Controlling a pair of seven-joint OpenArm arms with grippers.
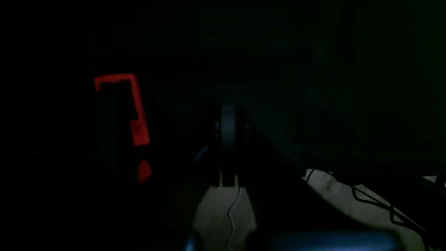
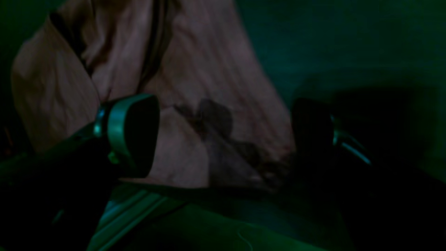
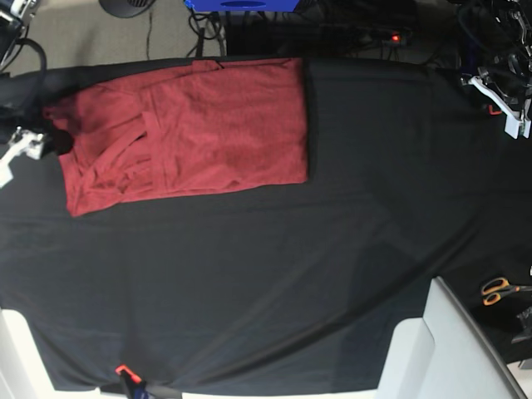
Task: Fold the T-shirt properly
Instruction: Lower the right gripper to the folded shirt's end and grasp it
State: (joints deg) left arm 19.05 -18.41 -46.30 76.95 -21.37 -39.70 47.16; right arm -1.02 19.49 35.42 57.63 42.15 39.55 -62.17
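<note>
Soft, creased red shirt lies folded into a rough rectangle on my black-clothed desk; my right fingers are spread wide beside it, my left fingers clenched on nothing.

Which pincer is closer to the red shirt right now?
The right pincer, open right at the shirt edge. The left pincer sits shut, far across the table.

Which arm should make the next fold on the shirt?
Probably the right: its tool is open right over the shirt. The left tool is shut, far across the table.

One T-shirt, one pair of scissors, two pincers.
</note>
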